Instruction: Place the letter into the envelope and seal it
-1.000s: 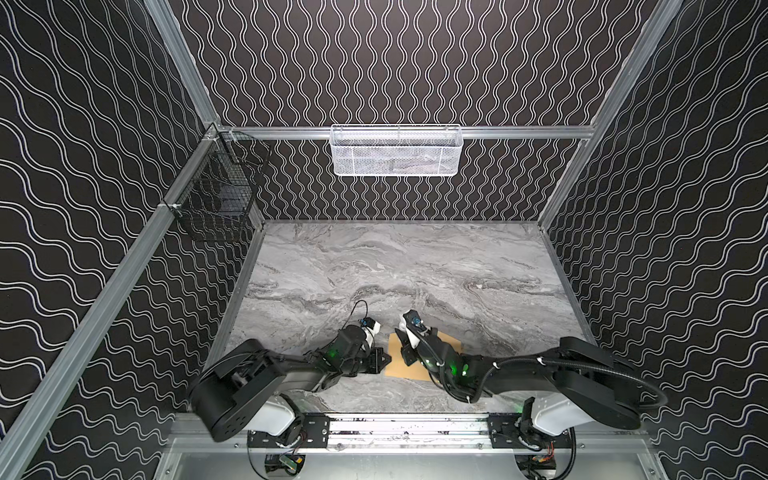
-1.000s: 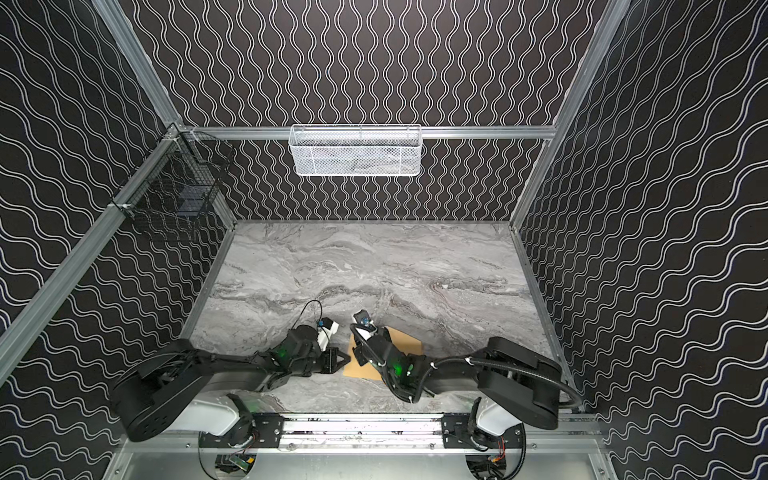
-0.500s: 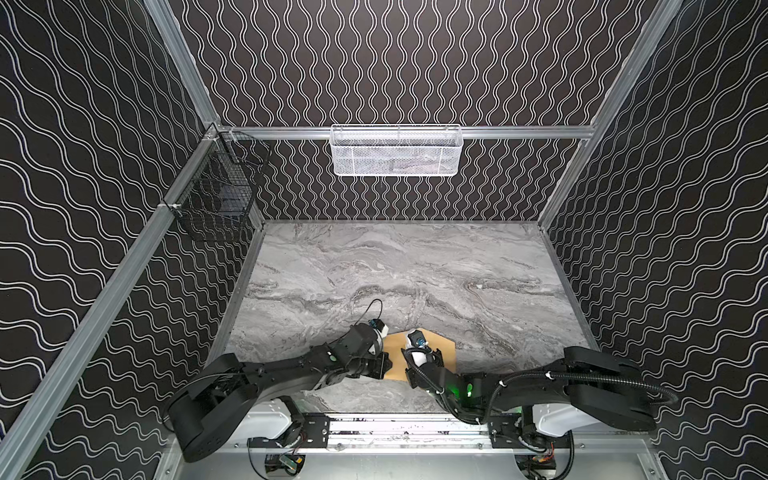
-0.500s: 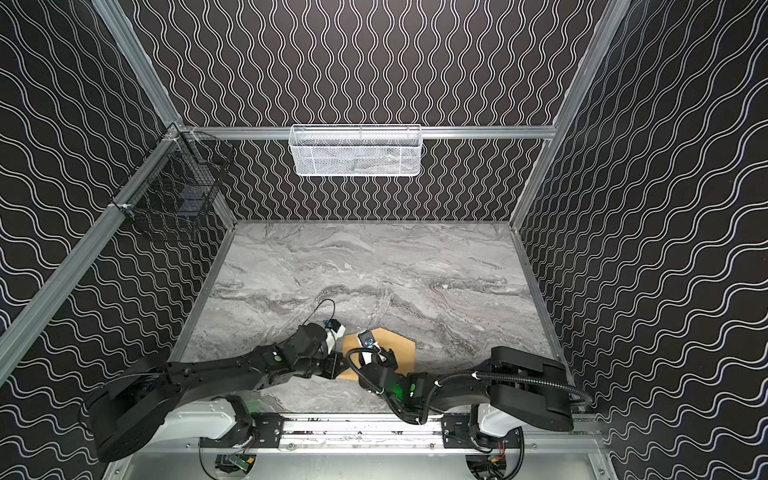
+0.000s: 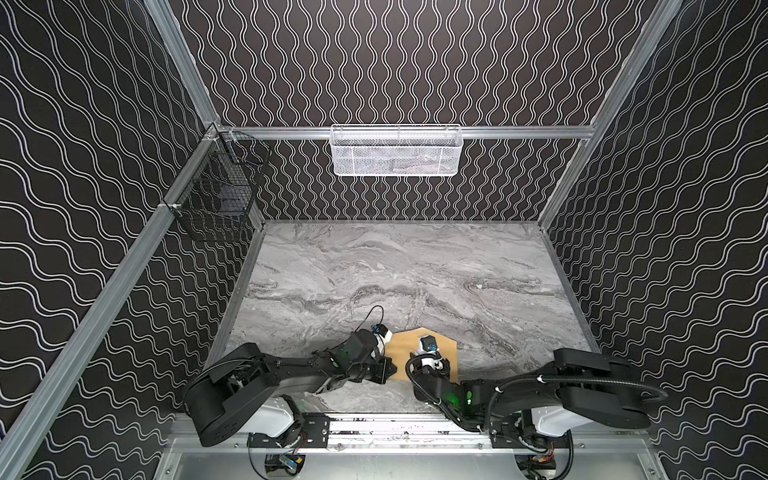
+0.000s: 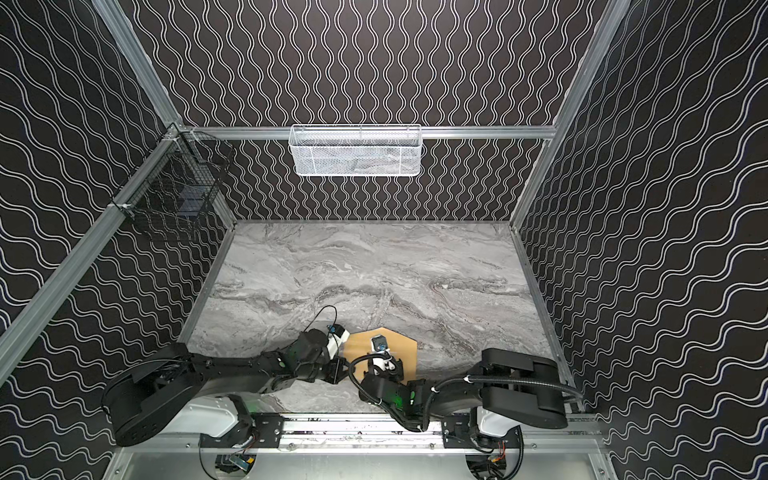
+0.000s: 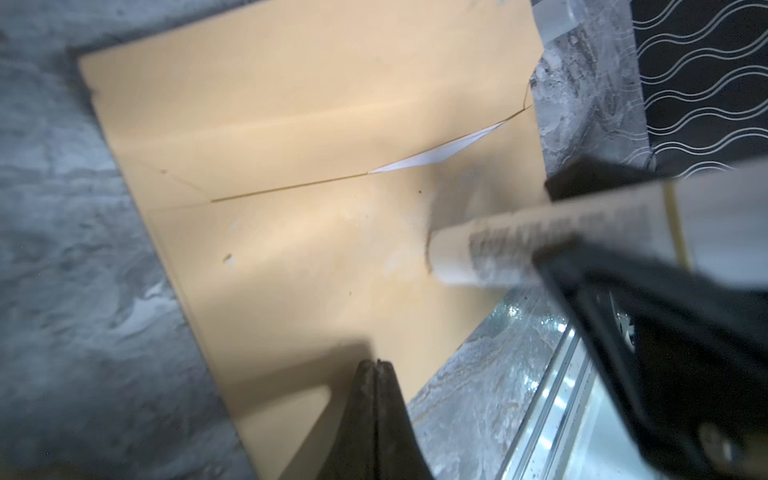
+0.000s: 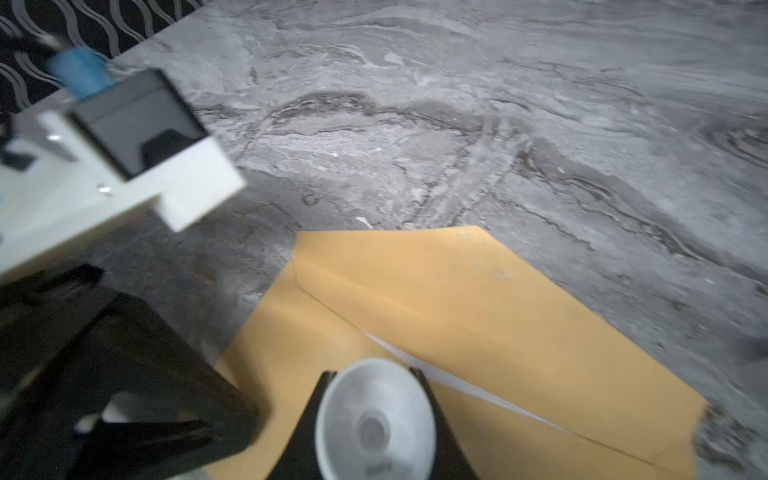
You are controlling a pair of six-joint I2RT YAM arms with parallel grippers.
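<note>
We see the tan envelope [image 5: 449, 353] lying flap-open on the marble table [image 5: 415, 270] near its front edge, the letter [image 7: 432, 156] tucked inside with a white sliver showing at the mouth, our left gripper [image 7: 376, 368] clenched tight at the envelope's edge, our right gripper [image 8: 372, 374] grasping a white cylinder [image 8: 374, 424] over the envelope.

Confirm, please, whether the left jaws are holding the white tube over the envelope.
No, it is the right jaws that hold the white tube over the envelope, as the right wrist view shows; the left jaws are shut on nothing.
</note>
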